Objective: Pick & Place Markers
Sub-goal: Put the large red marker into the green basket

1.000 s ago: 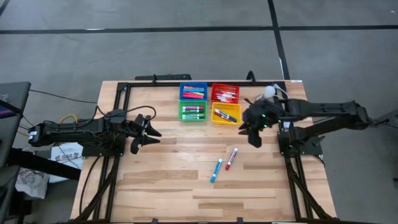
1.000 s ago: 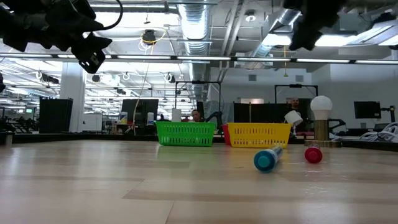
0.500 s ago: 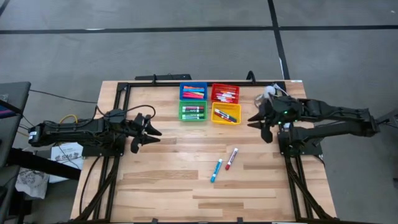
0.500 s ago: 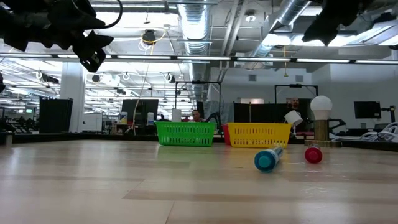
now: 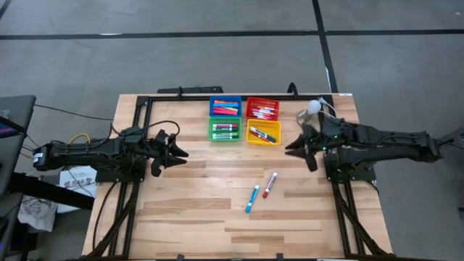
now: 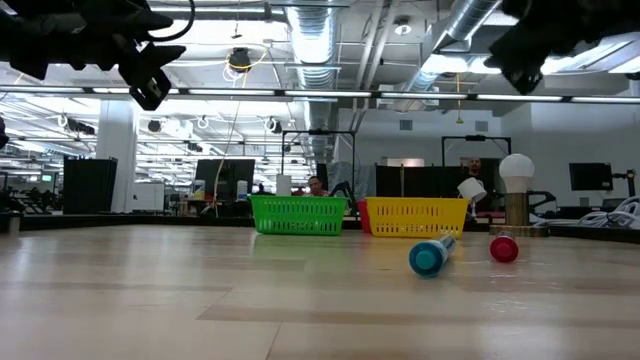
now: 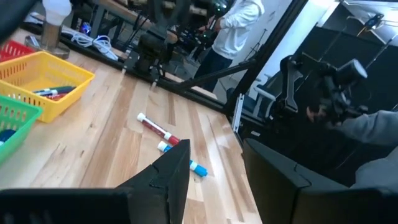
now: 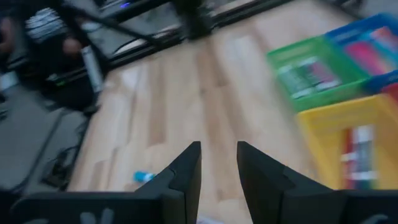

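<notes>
**Two markers loose on the table, both grippers empty**

Two markers lie on the bare wood on the near side of the yellow bin (image 5: 263, 132), well apart from it: a red-capped marker (image 5: 270, 184) and, just beside it, a blue-capped marker (image 5: 251, 198). I see the rest of the markers sorted into the four bins at the far edge: the blue bin (image 5: 225, 106), the red bin (image 5: 262, 109), the green bin (image 5: 225, 130) and the yellow one.

My right gripper (image 5: 301, 148) hangs in the air just to the right of the yellow bin, its fingers parted by a narrow gap with nothing between them, as the right wrist view shows (image 8: 217, 171). Against the frame a second earlier, this gripper has drawn back to the right, away from the yellow bin's edge, and its arm now lies lower and straighter across the table's right side.

My left gripper (image 5: 174, 154) waits well to the left of the green bin, fingers spread and holding nothing; it has not moved over the same second. The two loose markers and the bins also lie as they did. In the low view the blue-capped marker (image 6: 429, 255) and the red-capped one (image 6: 503, 248) rest in front of the yellow bin (image 6: 416, 215).
</notes>
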Available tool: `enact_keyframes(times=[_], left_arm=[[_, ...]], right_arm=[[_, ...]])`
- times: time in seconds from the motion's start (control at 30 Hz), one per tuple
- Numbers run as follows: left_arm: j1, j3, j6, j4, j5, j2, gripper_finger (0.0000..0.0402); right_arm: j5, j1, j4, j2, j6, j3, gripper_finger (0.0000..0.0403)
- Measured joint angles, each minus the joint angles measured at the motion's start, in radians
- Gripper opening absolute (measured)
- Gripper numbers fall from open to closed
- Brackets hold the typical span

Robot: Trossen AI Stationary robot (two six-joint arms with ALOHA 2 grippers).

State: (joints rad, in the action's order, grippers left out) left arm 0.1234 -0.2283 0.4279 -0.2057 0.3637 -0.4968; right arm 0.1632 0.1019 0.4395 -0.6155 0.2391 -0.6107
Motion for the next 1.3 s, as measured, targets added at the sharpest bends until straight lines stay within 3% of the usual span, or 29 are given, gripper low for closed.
enact_keyframes(times=[0.17, 0.43, 0.67, 0.87, 1.13, 1.3], left_arm=[[0.0, 0.0, 0.0, -0.004, 0.0, -0.006, 0.0148], [0.0, 0.0, 0.001, -0.006, 0.0, -0.035, 0.0148], [0.0, 0.0, 0.008, -0.007, 0.0, -0.083, 0.0148], [0.0, 0.0, 0.008, -0.019, 0.0, -0.125, 0.0148], [0.0, 0.0, 0.02, -0.027, 0.0, -0.151, 0.0148], [0.0, 0.0, 0.019, -0.028, 0.0, -0.153, 0.0148]], right_arm=[[0.064, -0.09, -0.112, -0.065, 0.049, 0.093, 0.0093], [0.06, -0.266, -0.22, -0.275, -0.01, 0.096, 0.0093], [0.047, -0.299, -0.26, -0.44, -0.031, 0.084, 0.0093], [0.047, -0.305, -0.169, -0.576, -0.116, -0.037, 0.0093], [0.039, -0.303, 0.142, -0.774, -0.23, -0.217, 0.0093], [0.048, -0.304, 0.2, -0.865, -0.277, -0.287, 0.0108]])
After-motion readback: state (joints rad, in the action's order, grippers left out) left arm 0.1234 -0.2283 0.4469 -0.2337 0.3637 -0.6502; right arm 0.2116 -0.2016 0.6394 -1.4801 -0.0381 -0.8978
